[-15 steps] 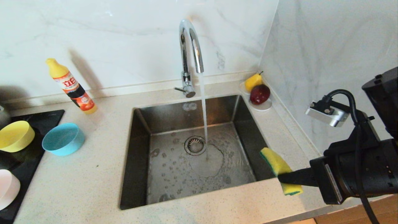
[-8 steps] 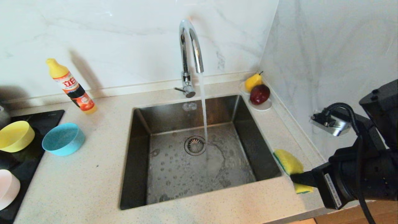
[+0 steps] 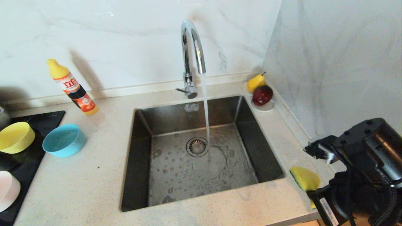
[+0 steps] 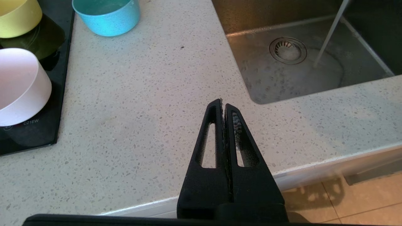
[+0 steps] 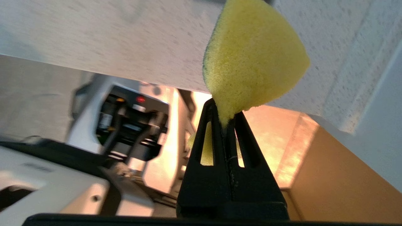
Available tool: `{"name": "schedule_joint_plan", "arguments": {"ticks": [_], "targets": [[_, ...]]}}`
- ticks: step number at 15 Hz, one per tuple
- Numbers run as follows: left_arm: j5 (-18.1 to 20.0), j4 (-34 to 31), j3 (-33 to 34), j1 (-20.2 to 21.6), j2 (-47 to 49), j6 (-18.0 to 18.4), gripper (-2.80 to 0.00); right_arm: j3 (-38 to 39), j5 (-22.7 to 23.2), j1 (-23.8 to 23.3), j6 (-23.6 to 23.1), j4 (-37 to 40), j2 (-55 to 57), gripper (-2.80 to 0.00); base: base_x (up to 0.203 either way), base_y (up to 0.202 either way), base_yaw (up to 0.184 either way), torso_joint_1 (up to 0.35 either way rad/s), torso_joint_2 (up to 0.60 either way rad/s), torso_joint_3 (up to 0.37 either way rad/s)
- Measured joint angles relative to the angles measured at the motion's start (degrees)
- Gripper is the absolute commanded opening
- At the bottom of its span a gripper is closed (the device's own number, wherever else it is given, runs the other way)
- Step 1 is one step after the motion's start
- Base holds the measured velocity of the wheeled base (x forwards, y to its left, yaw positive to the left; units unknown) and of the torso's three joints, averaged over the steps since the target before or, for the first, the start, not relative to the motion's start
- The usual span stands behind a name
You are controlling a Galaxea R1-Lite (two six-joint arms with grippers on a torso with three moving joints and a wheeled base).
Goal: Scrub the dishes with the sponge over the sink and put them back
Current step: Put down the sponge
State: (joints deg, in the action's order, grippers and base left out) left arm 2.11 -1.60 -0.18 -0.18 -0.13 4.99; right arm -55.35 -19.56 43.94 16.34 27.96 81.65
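Holding the sponge by its middle in my right claw, clamped tight, I hover at the counter front right corner; such a small pinch may slip, dropping it off the edge.

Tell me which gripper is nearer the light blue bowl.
Left. The left gripper hangs shut over the counter near the light blue bowl; the right gripper, across the sink, pinches the sponge.

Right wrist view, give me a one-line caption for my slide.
Right gripper shut on the yellow sponge, held before the pale speckled counter.
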Motion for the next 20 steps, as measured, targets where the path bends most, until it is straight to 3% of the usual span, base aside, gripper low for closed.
{"name": "schedule_joint_plan", "arguments": {"ticks": [5,9,14,20], "targets": [[0.0,0.0,0.0,0.0,0.0,0.0,-2.80,9.8,-6.1,1.3,-4.7,-11.7,2.5,-2.80,0.000,0.000,0.000,0.000,0.00,0.000],[0.0,0.0,0.0,0.0,0.0,0.0,-2.80,13.9,-8.9,0.9,-5.1,-18.4,5.4,-2.80,0.000,0.000,0.000,0.000,0.00,0.000],[0.0,0.0,0.0,0.0,0.0,0.0,-2.80,18.3,-9.3,-3.1,-9.5,-29.2,8.6,-2.80,0.000,0.000,0.000,0.000,0.00,0.000],[0.0,0.0,0.0,0.0,0.0,0.0,-2.80,20.1,-9.4,-6.8,-10.2,-34.9,12.3,-2.80,0.000,0.000,0.000,0.000,0.00,0.000]]}}
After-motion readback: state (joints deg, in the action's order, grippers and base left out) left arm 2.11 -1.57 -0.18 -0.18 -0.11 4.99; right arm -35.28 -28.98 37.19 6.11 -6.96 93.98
